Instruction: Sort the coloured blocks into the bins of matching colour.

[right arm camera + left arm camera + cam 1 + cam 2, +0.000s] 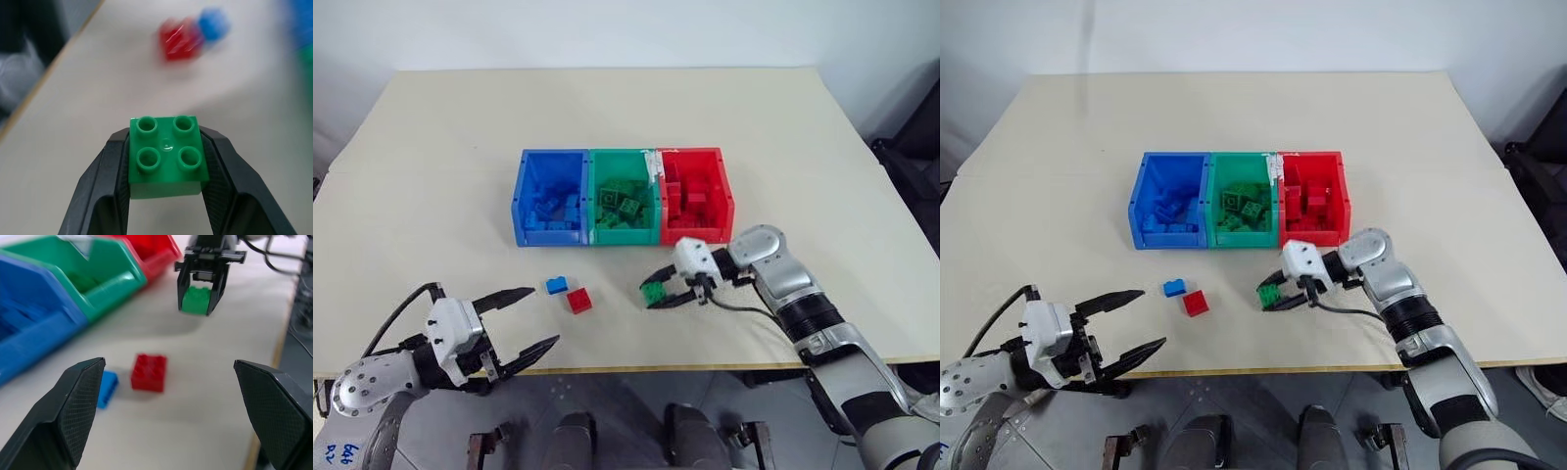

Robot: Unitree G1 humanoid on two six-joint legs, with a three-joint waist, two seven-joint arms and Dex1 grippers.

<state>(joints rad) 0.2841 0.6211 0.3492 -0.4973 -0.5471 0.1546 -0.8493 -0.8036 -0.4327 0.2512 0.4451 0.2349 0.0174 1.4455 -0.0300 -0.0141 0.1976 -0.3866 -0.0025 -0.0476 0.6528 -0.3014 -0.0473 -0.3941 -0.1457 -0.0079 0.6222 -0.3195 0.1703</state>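
My right gripper (658,296) clamps a green block (166,155) just before the green bin (625,204). My left gripper (524,318) gapes empty near the red block (578,301) and blue block (557,285).

- Head stereo pair: high, looking forward and down over the whole bench (431,147); both eyes share the bins (623,196) and both arms.
- Left wrist: low, near the bench, looking between its own fingers (80,396) toward the right tool (201,296).
- Right wrist: very close on the green block (166,156).
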